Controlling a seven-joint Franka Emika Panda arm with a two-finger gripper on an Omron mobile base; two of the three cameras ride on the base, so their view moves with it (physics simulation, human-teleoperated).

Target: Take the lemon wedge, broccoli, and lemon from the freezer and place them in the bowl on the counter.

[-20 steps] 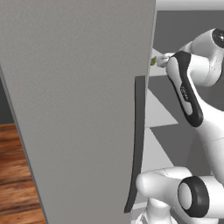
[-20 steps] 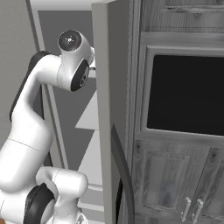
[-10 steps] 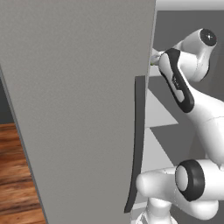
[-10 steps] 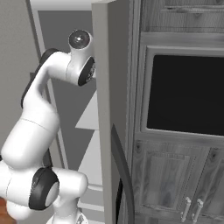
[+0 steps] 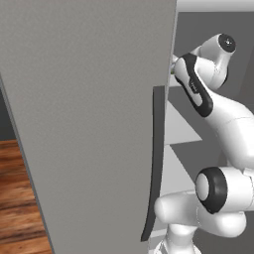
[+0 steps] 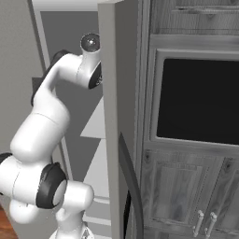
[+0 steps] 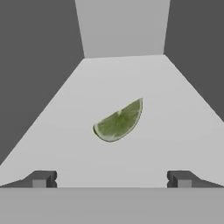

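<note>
A green-tinted lemon wedge lies on its side on a pale shelf inside the freezer, in the hand view. My gripper is open, and its two dark fingertips stand wide apart just short of the wedge, with nothing between them. The freezer's big speckled grey door stands open with its dark curved handle toward me. My white arm reaches past the door edge into the upper compartment. The broccoli, lemon, bowl and counter are out of view.
Dark grey walls close in the shelf on both sides. Lower pale shelves show beneath my arm. Dark wood-grain cabinets with a black panel stand right of the door edge. Wooden floor lies at lower left.
My arm has stretched up and further into the freezer. Its upper joint has risen and moved toward the door edge. The door has not moved.
</note>
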